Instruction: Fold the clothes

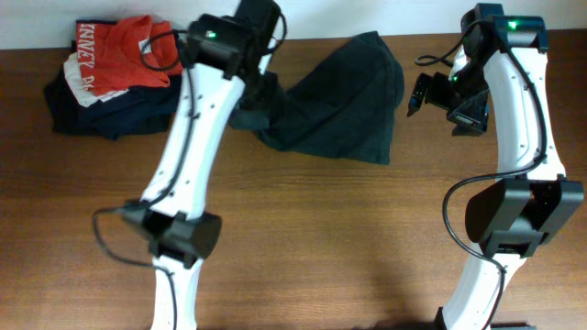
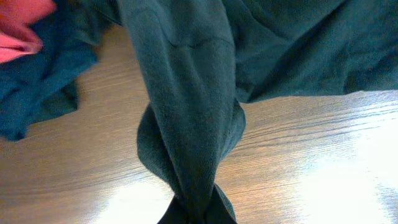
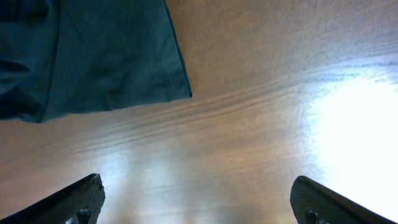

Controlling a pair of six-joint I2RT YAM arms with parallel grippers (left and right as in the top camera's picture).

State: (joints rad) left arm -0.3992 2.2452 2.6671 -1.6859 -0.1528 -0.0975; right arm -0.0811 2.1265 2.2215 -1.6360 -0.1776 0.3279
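Note:
The clothes, a dark T-shirt (image 1: 339, 101), lie crumpled at the back middle of the wooden table (image 1: 321, 238); no lettering shows. My left gripper (image 1: 252, 103) is at the shirt's left edge and shut on a bunch of it. In the left wrist view the cloth (image 2: 193, 118) runs up from the jaws as a twisted rope, lifted off the wood, and hides my fingers. My right gripper (image 1: 429, 92) hovers just right of the shirt, open and empty. In the right wrist view its fingertips (image 3: 81, 199) stand wide over bare wood, with a shirt corner (image 3: 112, 62) at upper left.
A red-orange shirt (image 1: 115, 60) with white lettering lies on folded dark navy garments (image 1: 96, 110) at the back left, close to my left gripper; both show in the left wrist view as the red shirt (image 2: 18, 25) and navy cloth (image 2: 43, 81). The wall runs along the table's far edge.

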